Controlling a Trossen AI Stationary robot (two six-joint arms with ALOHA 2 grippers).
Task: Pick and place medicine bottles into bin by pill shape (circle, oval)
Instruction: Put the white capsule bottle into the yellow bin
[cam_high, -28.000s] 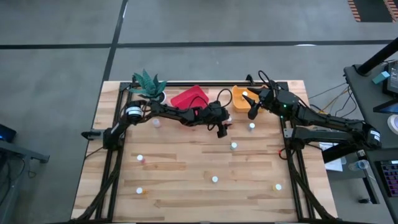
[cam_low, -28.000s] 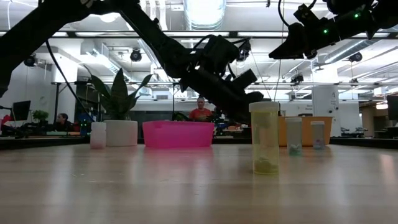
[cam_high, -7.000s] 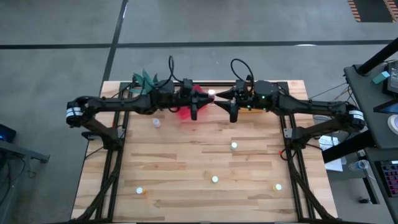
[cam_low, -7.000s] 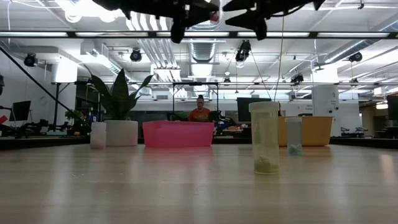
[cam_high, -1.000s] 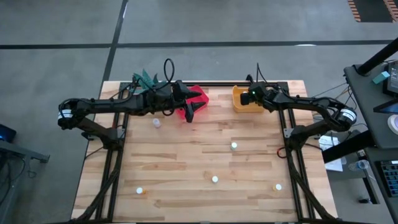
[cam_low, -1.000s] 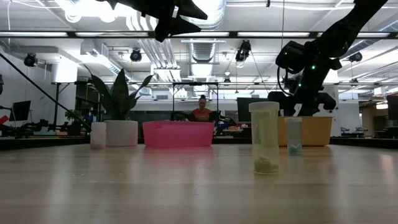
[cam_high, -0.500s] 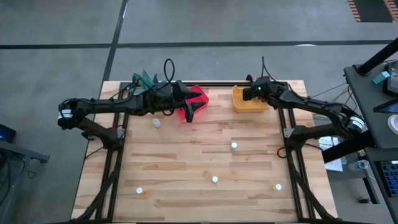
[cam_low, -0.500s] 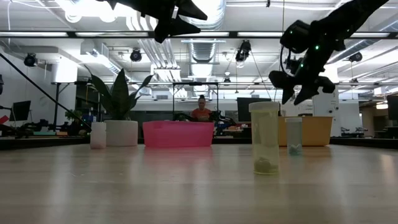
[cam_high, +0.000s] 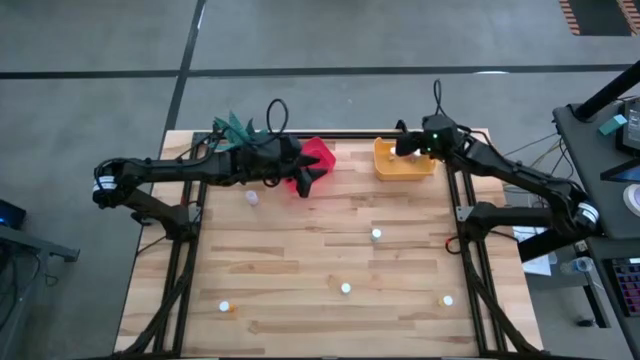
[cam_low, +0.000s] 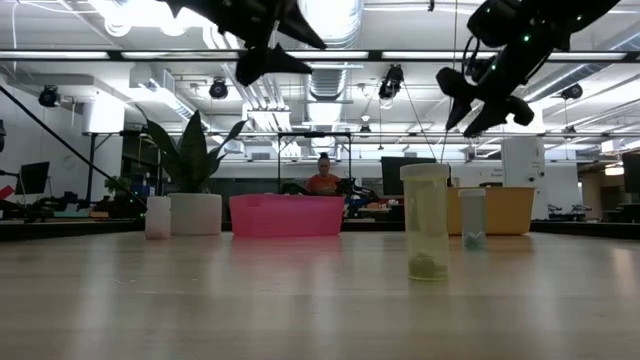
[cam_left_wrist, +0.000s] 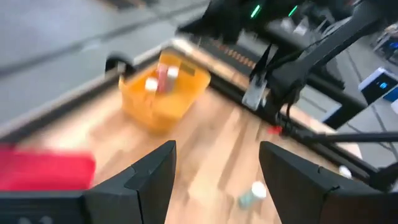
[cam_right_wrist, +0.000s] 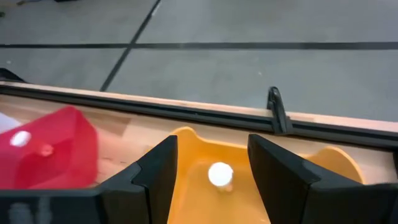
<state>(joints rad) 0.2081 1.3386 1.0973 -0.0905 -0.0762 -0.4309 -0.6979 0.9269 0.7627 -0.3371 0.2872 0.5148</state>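
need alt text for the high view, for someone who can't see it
Top-down view of a wooden table: the left end effector is over the red bin, the right end effector over the orange bin, both open and empty. Five medicine bottles stand scattered on the table, and a green plant sits at the far-left corner.

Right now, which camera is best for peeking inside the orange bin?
The right wrist view: it looks down into the orange bin, showing a white-capped bottle inside. The high view shows the orange bin small, partly under the right gripper. The low view shows only its side wall. The left wrist view is blurred.
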